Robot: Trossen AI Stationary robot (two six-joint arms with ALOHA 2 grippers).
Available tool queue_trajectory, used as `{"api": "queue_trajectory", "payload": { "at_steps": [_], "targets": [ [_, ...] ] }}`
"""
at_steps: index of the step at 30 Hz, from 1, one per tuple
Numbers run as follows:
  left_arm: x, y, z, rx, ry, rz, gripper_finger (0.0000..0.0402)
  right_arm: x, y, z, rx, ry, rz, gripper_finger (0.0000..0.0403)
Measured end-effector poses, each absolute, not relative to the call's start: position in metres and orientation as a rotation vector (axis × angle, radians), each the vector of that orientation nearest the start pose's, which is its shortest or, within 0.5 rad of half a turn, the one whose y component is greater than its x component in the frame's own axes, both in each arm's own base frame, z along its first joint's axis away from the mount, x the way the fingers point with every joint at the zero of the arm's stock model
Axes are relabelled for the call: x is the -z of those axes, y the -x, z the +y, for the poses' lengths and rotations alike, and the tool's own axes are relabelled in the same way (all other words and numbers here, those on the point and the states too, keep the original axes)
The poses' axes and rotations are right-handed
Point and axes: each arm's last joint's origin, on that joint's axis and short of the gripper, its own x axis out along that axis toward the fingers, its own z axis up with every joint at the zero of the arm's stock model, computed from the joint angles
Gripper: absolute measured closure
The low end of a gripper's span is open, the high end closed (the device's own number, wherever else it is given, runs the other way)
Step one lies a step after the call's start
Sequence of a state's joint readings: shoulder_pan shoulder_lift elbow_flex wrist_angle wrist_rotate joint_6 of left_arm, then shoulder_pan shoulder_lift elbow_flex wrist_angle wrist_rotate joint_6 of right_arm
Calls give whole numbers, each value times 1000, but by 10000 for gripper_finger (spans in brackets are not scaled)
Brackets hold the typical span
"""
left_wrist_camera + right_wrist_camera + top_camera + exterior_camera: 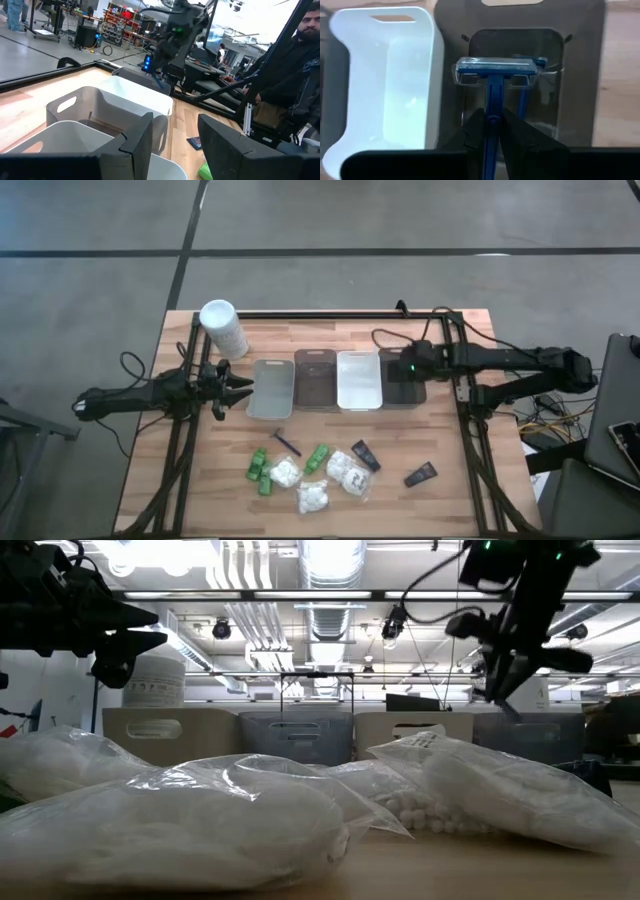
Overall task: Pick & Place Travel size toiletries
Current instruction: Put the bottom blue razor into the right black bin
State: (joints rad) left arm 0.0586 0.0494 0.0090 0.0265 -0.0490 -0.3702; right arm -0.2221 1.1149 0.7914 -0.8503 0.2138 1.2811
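Note:
My right gripper hangs over the far-right dark tray, shut on a blue razor; a second blue handle shows in that tray below it. My left gripper is open, holding nothing, beside the leftmost grey tray. On the near table lie green bottles, white packets, black tubes and a dark razor. My right gripper pinches the blue razor's handle between its two fingers, coming from above and pointing down. The fingers lie along the handle. The razor is lifted clear, its head pointing away from the fingers toward the dark tray's floor.
Four trays stand in a row across the table's middle: grey, dark, white, dark. A tall white container stands at the far left. In the low view, packets fill the foreground. A person stands beyond the table.

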Motion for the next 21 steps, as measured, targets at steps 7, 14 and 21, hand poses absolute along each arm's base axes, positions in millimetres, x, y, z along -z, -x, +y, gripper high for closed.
{"api": "queue_trajectory", "payload": {
  "at_steps": [7, 14, 21],
  "targets": [
    [-165, -100, 7, -109, 370, -6, 241, -211, -187, -72, 1030, -1138, 786, 366],
    [-165, -100, 7, -109, 370, -6, 241, -181, -187, -93, 1059, -1167, 924, 365],
    [-165, -100, 7, -109, 370, -6, 241, -165, -202, -103, 992, -1181, 927, 365]
  ]
}}
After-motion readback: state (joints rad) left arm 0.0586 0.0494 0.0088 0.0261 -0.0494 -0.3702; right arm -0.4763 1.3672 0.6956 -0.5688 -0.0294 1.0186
